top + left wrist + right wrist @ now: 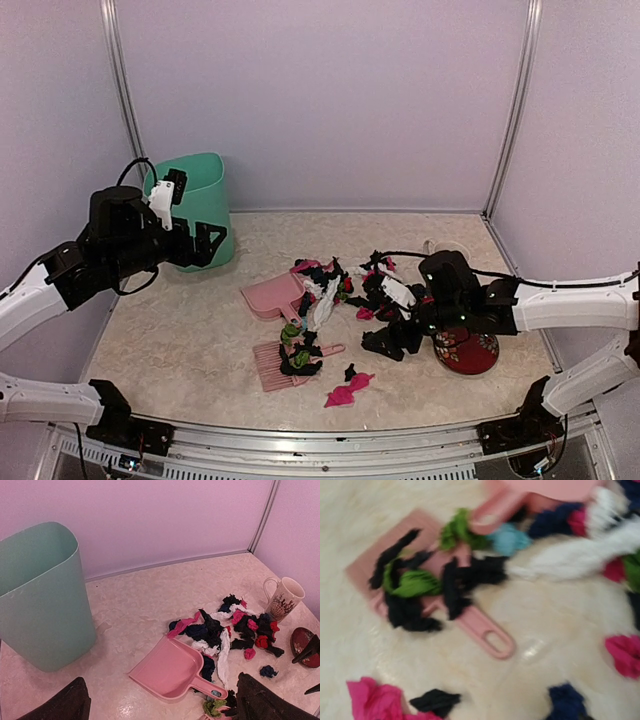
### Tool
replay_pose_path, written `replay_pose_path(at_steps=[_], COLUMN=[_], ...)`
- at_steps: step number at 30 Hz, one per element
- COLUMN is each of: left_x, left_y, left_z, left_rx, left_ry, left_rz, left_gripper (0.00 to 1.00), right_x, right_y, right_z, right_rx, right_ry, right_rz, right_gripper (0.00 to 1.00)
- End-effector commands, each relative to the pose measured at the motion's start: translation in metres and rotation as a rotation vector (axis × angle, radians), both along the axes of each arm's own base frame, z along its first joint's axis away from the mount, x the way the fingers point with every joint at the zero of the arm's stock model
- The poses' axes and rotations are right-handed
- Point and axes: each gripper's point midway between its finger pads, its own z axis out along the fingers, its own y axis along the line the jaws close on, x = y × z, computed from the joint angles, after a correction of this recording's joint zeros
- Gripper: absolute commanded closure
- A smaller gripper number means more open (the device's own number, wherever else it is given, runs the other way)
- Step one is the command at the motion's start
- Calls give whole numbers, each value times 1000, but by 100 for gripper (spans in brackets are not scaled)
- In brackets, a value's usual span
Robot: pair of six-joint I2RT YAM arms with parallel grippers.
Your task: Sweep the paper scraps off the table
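Note:
The paper scraps (pixel 330 285) lie in a loose heap mid-table, black, magenta, white and green, with a magenta one (pixel 345 392) nearer the front. A pink dustpan (pixel 272 297) lies left of the heap, and a pink brush (pixel 285 358) lies under several scraps. My left gripper (pixel 205 245) is open and empty, raised beside the green bin (pixel 195 205). In the left wrist view its fingers (pixel 70 705) frame the dustpan (pixel 170 670) and the scraps (pixel 235 630). My right gripper (pixel 392 340) hangs open and low, right of the brush (pixel 485 632). Its fingers are out of the blurred right wrist view.
A patterned mug (pixel 447 247) stands at the back right and also shows in the left wrist view (pixel 282 599). A red dish (pixel 466 352) sits under the right arm. The marbled table (pixel 180 340) ends at a metal rail (pixel 330 440) in front. Walls close in the back and sides.

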Motion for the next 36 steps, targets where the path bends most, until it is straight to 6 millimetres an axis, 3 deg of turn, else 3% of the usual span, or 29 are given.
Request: replay_pose_path(at_steps=[1, 5, 11, 15, 22, 27, 31, 36], left_x=[-4, -18, -31, -36, -43, -49, -44, -42], left_y=[-6, -20, -18, -17, -9, -4, 3, -2], left_z=[7, 17, 24, 26, 32, 33, 24, 17], left_rx=[-16, -46, -24, -37, -86, -100, -76, -61], left_ry=[5, 0, -1, -21, -79, -108, -91, -66], left_rz=[-47, -125, -126, -138, -133, -135, -86, -102], left_gripper=[1, 1, 1, 1, 1, 1, 1, 1], right_x=[-19, -26, -5, 10, 29, 33, 39, 45], right_y=[24, 27, 37, 43, 51, 58, 62, 67], right_z=[13, 12, 10, 1, -28, -50, -68, -81], right_rx=[38, 5, -87, -122, -156, -164, -188, -199], right_ry=[-172, -272, -332, -261, -101, -56, -33, -37], right_rz=[278, 415, 452, 469, 507, 529, 526, 533], right_gripper=[19, 16, 18, 23, 32, 32, 33, 33])
